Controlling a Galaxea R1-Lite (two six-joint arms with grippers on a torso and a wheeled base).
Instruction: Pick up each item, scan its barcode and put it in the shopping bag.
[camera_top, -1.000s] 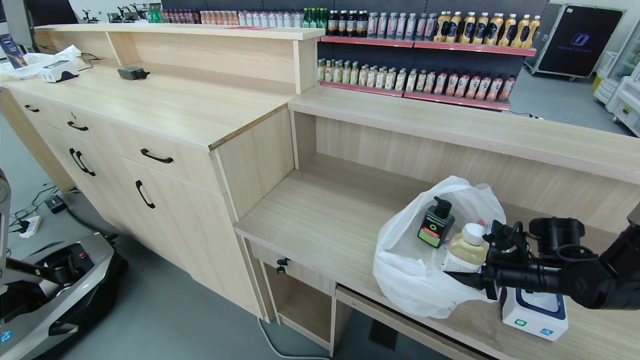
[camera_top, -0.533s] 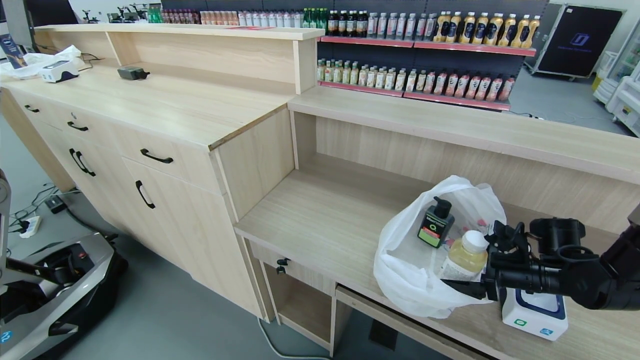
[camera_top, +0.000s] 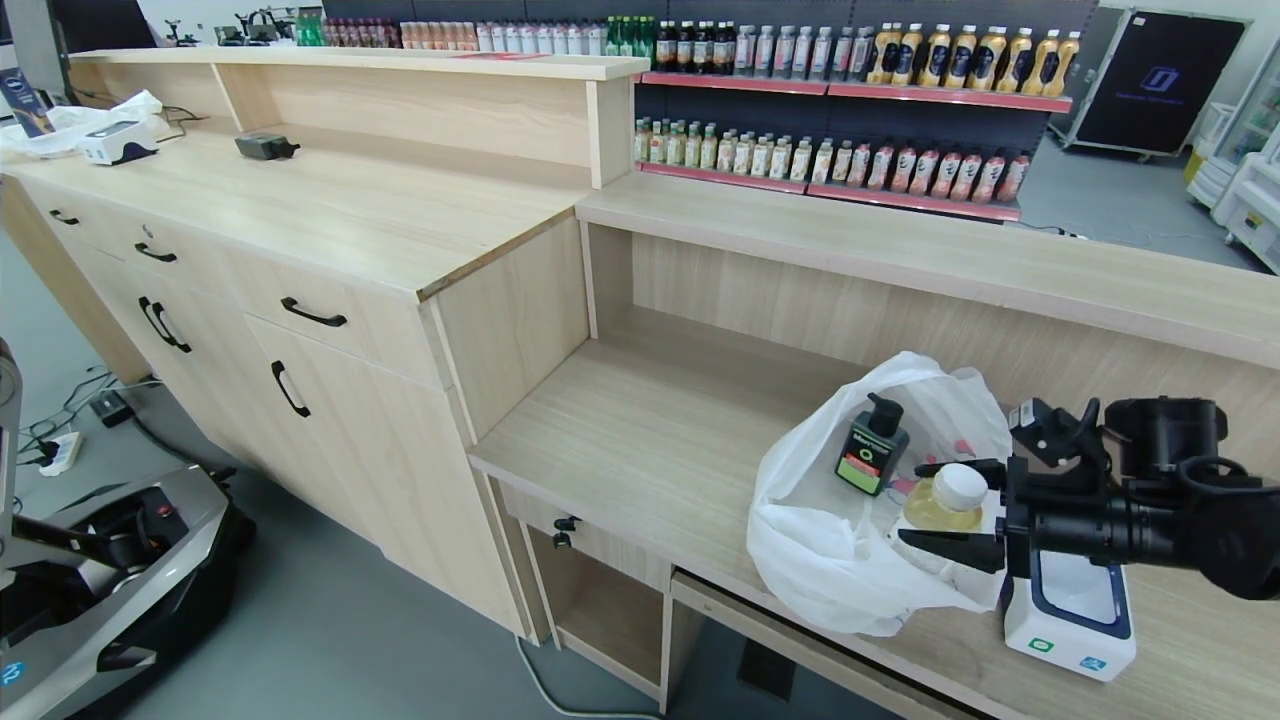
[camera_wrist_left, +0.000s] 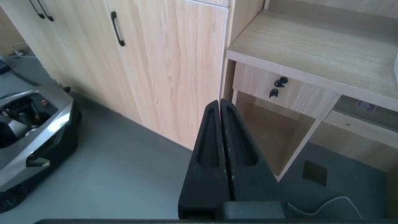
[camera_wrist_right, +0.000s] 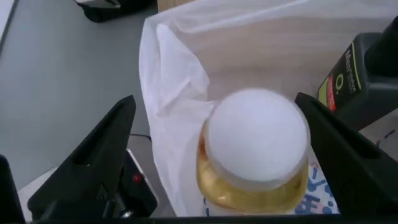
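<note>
A white shopping bag (camera_top: 830, 530) stands open on the low wooden counter (camera_top: 650, 430). Inside it a black pump bottle (camera_top: 872, 445) leans against the back, and a yellow drink bottle with a white cap (camera_top: 948, 495) stands upright beside it. My right gripper (camera_top: 915, 503) is at the bag's mouth, open, with one finger on each side of the yellow bottle. The right wrist view shows the white cap (camera_wrist_right: 255, 149) between the spread fingers (camera_wrist_right: 93, 162), the bag (camera_wrist_right: 174, 106) and the pump bottle (camera_wrist_right: 354, 68). My left gripper (camera_wrist_left: 221, 102) is shut and hangs low above the floor, in front of the cabinet.
A white and blue barcode scanner (camera_top: 1070, 615) sits on the counter right of the bag, under my right arm. A taller cabinet (camera_top: 330, 230) with drawers stands to the left. Shelves of bottles (camera_top: 830, 100) line the back.
My right gripper has opened, let go of the yellow bottle and risen a little. The wrist has drawn back slightly to the right. The left arm has kept still.
</note>
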